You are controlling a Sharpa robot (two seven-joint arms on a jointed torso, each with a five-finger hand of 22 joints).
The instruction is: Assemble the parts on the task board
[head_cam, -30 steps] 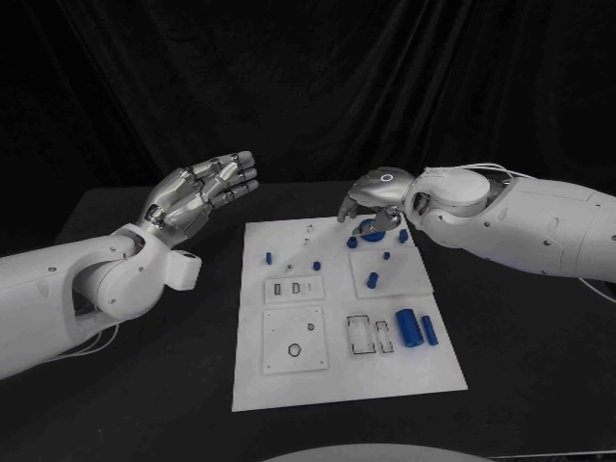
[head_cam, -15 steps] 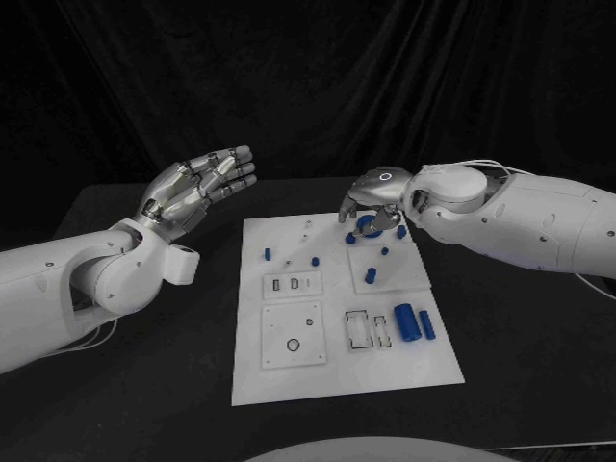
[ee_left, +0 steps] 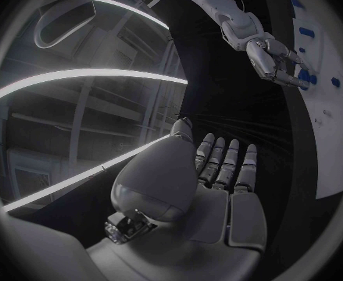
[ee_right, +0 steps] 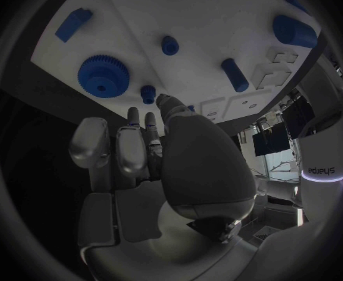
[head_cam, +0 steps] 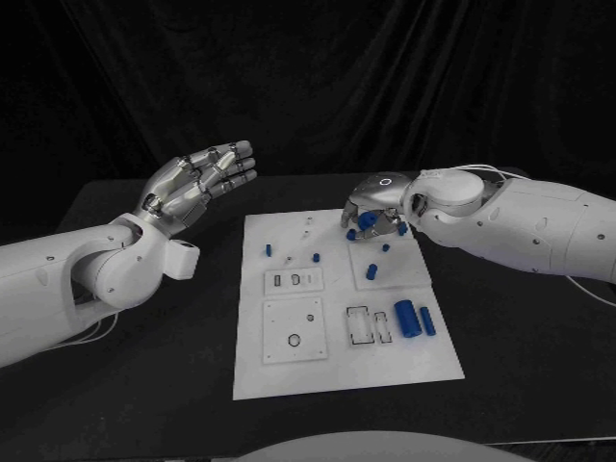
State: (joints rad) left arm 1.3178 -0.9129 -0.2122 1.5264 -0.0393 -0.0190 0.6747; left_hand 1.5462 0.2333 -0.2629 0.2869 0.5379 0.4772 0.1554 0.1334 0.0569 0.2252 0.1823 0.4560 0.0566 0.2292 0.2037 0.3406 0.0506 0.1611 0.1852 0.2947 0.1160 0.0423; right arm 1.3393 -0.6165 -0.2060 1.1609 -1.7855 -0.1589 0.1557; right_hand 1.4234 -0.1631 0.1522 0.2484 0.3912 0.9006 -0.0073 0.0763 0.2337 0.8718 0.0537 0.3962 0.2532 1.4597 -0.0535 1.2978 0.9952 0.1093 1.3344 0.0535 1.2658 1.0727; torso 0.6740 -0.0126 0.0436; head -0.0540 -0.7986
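Observation:
The white task board (head_cam: pixel 336 375) lies in the middle of the black table. A blue gear (head_cam: pixel 371 222) sits at the board's far right part, and my right hand (head_cam: pixel 374 204) hovers just over it with fingers pointing down. The right wrist view shows the gear (ee_right: pixel 103 75) flat on the board, a gap between it and my right hand (ee_right: pixel 132 150), and nothing between the fingers. A small blue peg (ee_right: pixel 148 93) stands close to one fingertip. My left hand (head_cam: pixel 194 185) is raised left of the board, flat and holding nothing.
More blue parts are on the board: pegs (head_cam: pixel 268 250) (head_cam: pixel 372 271) and two cylinders (head_cam: pixel 415 319) near the right edge. White inset plates with cut-outs (head_cam: pixel 295 335) fill the near half. Bare black table (head_cam: pixel 141 385) lies on both sides.
The head view has shifted slightly. My right hand has sunk a little closer to the gear. My left hand stays raised and spread as before.

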